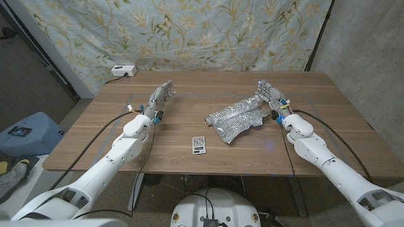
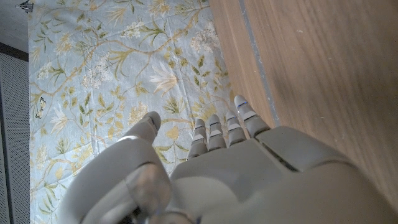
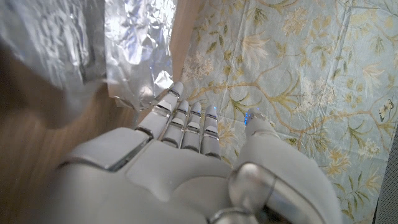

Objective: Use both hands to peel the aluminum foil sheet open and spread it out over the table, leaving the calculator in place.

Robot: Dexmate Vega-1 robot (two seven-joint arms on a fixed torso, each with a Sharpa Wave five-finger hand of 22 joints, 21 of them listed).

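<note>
The left hand (image 1: pixel 161 99) is standing over the table (image 1: pixel 95 135) at about ten o'clock from the table's middle, its fingers (image 2: pixel 214 130) reaching straight out and lying side by side, the thumb apart, grasping nothing. From the left wrist view those fingers are pointing past the table's far edge toward the flowered cloth (image 2: pixel 112 81) hanging behind.

Over on the other side, the right hand (image 1: pixel 273 96) is standing at about two o'clock, fingers (image 3: pixel 186 118) released too, stretched out together with the thumb held off to the side, nothing in them. In the right wrist view the fingertips are sitting just beside the crinkled edge of the aluminum foil sheet (image 3: pixel 134 50); I cannot tell whether they are touching it.

The aluminum foil sheet (image 1: pixel 238 118) is lying crumpled and folded on the table right of the middle, running from the right hand down and to the left, not spread out yet. The calculator (image 1: pixel 199 144) is lying flat at six o'clock, near the front edge, just apart from the foil's lower end and well apart from both hands.

At the far left corner, around eleven o'clock, a white power strip (image 1: pixel 123 71) is sitting at the table's edge.
</note>
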